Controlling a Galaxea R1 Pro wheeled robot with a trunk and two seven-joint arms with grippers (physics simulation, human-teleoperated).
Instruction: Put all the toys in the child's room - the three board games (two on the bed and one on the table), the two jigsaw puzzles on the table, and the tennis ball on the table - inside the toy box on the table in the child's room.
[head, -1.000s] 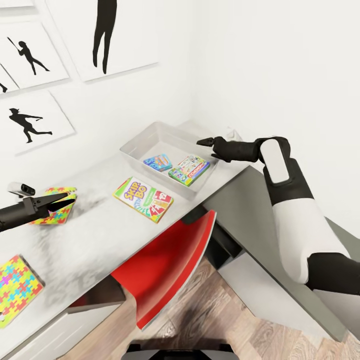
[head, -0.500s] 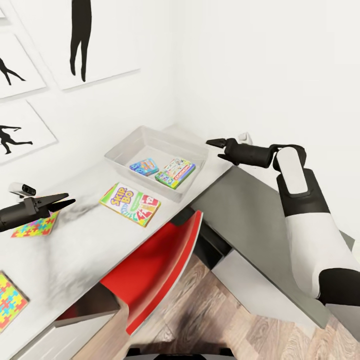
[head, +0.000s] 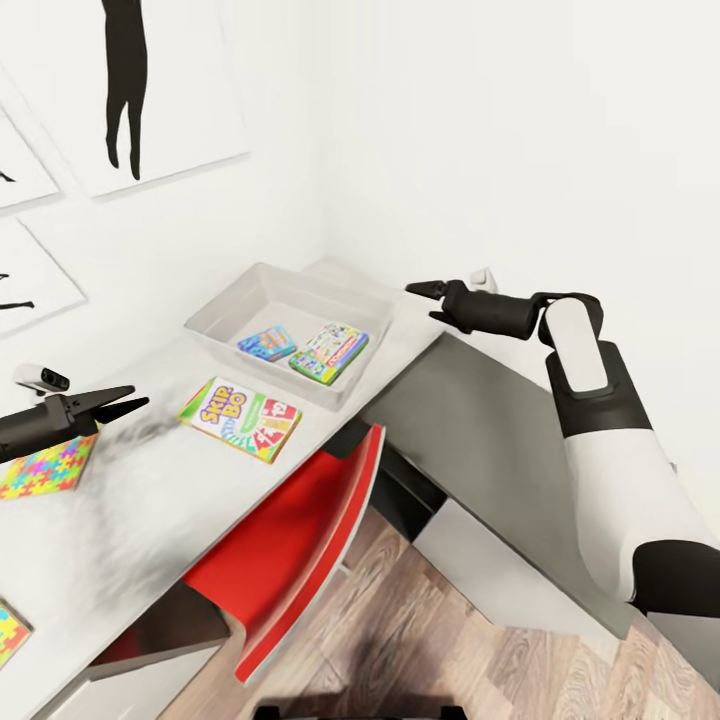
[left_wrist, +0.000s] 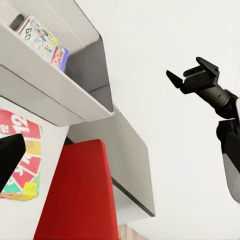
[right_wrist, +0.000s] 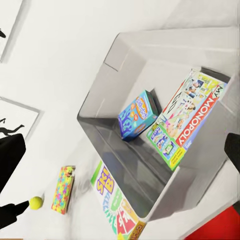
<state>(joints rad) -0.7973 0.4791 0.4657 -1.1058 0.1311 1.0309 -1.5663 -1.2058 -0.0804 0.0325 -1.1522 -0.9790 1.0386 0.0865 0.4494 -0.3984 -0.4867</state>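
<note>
Toy box (head: 225, 318) sits on the white table (head: 170, 480), below and ahead of your right gripper (head: 424, 295), which hangs above the table's far corner with its fingers spread and nothing between them. Two board games lie inside the tray: the small blue box (head: 266, 342) and the white-and-green Monopoly box (head: 329, 351), side by side. The Skip-Bo box (head: 240, 418) lies flat on the table just outside the tray's near wall, between the tray and your left gripper (head: 122, 403). That gripper hovers over the table with its fingers parted and empty; one jigsaw puzzle (head: 42, 466) lies just beneath and behind it.

Over the last second the whole head view has slid sideways, so the camera has turned; the toys have kept their places relative to one another. Both grippers are unchanged in posture. Judge the task partly complete: Skip-Bo, both puzzles and the tennis ball (right_wrist: 35, 202) remain outside the tray. The ball rests beside the puzzle, well apart from your right gripper.
</note>
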